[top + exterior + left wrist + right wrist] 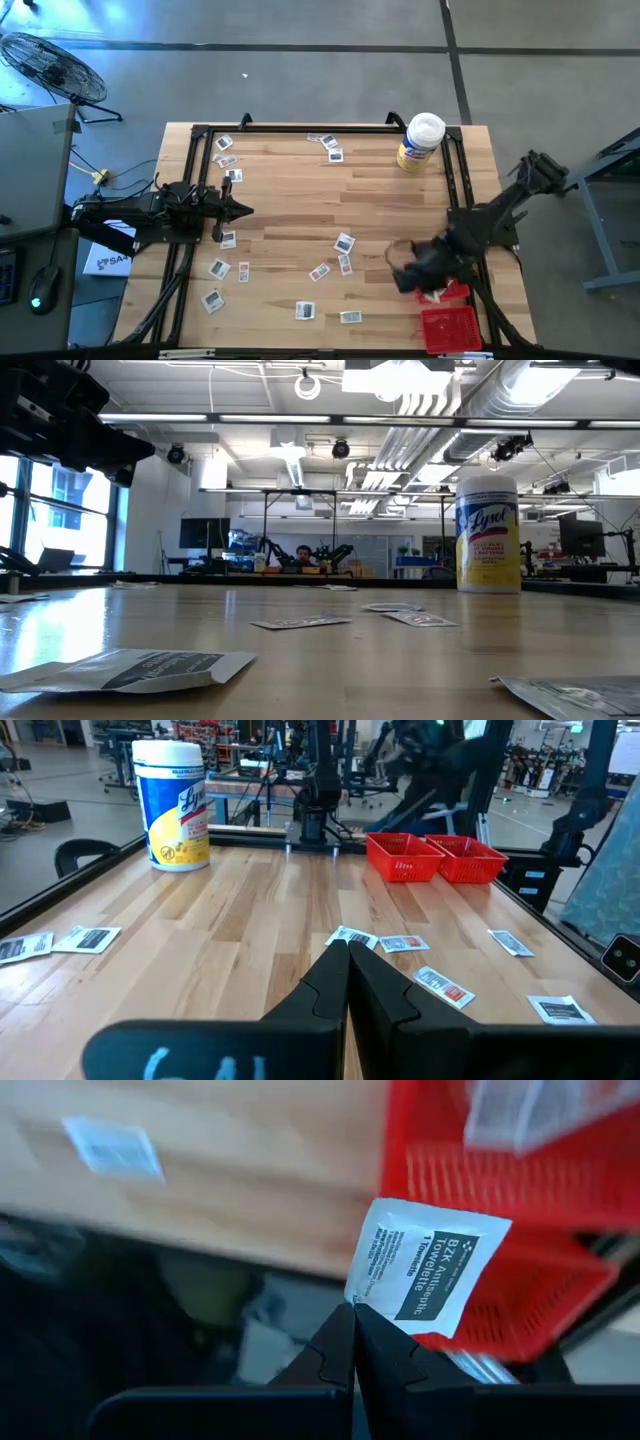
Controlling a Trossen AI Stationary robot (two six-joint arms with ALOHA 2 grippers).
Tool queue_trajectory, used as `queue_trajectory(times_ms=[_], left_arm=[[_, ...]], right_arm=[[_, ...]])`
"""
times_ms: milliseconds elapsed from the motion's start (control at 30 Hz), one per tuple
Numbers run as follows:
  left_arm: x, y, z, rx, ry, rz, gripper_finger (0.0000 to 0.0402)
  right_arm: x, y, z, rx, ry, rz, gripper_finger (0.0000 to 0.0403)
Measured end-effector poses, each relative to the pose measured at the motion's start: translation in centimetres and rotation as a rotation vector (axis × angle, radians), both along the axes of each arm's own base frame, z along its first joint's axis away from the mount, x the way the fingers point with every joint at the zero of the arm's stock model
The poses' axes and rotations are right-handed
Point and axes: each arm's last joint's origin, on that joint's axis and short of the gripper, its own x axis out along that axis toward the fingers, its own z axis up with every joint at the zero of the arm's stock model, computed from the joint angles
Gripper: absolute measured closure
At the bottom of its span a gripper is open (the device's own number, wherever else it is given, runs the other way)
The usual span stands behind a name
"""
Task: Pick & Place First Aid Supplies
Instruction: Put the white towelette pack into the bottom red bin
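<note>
Both my arms read as matte black from above, chunky jointed links with cabling bunched along them. The left arm (150, 212) is a long dark bar that narrows to a pointed tip, with loose wires looped over its middle section. The right arm (500, 215) is bulkier, its joints rounded and its wrist housing blocky. On my left wrist camera, the left gripper (348, 956) shows two smooth black fingers with stepped inner edges, and the mount below carries pale blue handwritten characters. The right gripper (354, 1318) has the same black notched fingers.
</note>
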Motion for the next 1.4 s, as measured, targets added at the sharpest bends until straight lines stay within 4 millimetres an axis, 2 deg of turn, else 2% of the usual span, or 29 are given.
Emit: queue_trajectory(times_ms=[100, 233, 333, 567, 867, 1033, 1200, 1400], left_arm=[[0.0, 0.0, 0.0, 0.0, 0.0, 0.0, 0.04], [0.0, 0.0, 0.0, 0.0, 0.0, 0.0, 0.04], [0.0, 0.0, 0.0, 0.0, 0.0, 0.0, 0.04], [0.0, 0.0, 0.0, 0.0, 0.0, 0.0, 0.04], [0.0, 0.0, 0.0, 0.0, 0.0, 0.0, 0.04], [0.0, 0.0, 0.0, 0.0, 0.0, 0.0, 0.04], [0.0, 0.0, 0.0, 0.0, 0.0, 0.0, 0.04], [0.0, 0.0, 0.0, 0.0, 0.0, 0.0, 0.04]], right_arm=[[-0.9, 1.5, -1.5, 0.007, 0.002, 0.065, 0.0402], [-1.4, 2.3, -4.1, -0.036, 0.03, 0.146, 0.0403], [-1.4, 3.4, -5.2, 0.032, -0.01, 0.23, 0.0403], [-2.1, 4.8, -6.0, 0.112, -0.038, 0.262, 0.0403], [-2.3, 5.0, -7.4, 0.232, -0.046, 0.306, 0.0399], [-2.8, 4.6, -8.3, 0.235, -0.012, 0.317, 0.0396], [-2.8, 4.2, -9.1, 0.284, 0.026, 0.31, 0.0369], [-2.2, 4.0, -8.2, 0.407, 0.137, 0.312, 0.0315]])
